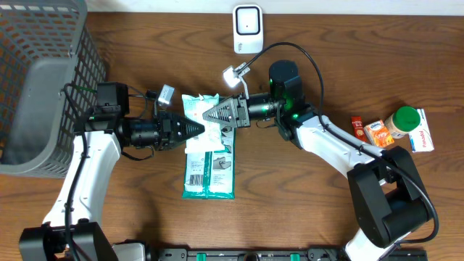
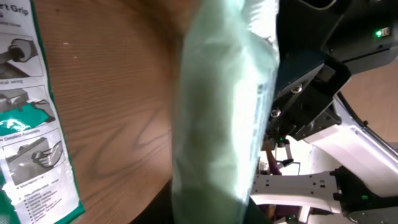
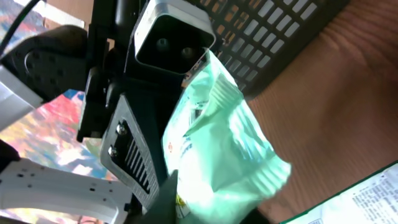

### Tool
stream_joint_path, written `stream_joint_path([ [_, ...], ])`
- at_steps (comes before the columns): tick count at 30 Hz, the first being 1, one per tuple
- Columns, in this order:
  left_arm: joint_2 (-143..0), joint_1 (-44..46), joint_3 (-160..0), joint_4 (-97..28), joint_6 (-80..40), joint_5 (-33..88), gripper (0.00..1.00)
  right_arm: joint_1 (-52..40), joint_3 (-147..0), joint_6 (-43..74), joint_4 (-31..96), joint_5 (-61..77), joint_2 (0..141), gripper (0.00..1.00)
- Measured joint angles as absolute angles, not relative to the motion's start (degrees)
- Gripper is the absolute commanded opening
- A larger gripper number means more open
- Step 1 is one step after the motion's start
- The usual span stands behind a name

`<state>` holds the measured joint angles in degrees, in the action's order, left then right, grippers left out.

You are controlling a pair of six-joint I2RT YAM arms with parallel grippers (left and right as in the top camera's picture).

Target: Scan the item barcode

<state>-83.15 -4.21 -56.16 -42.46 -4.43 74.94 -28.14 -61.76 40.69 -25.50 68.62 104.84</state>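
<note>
Left gripper (image 1: 197,130) is clamped on the pale green pouch (image 1: 194,106), and the right gripper (image 1: 209,114) looks pinched onto it too from the opposite side, so both arms meet mid-table. White scanner (image 1: 247,29) sits at the far edge, well apart. Flat printed pack (image 1: 209,174) lies just nearer than the pouch, basket (image 1: 43,80) off left.

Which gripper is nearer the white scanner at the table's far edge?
Right. Both meet at the pouch, but the right gripper lies below and left of the scanner; the left gripper is lower and farther left.
</note>
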Motion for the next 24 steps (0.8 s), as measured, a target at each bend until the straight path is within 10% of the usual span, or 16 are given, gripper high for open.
stream_joint_path([
  [7, -83.2, -4.2, -55.9, -40.3, -3.7, 74.8, 0.69, -28.1, -61.8, 36.7, -24.7, 68.4, 104.8, 0.01],
  [15, -83.2, -10.7, -55.9, -31.0, -6.3, 74.6, 0.75, -27.7, -62.5, 35.3, -22.2, 66.0, 104.8, 0.01],
  [24, -83.2, -21.0, -55.9, -28.1, -13.1, 67.1, 0.75, -25.9, -83.1, 25.2, 23.2, 56.1, 104.8, 0.01],
])
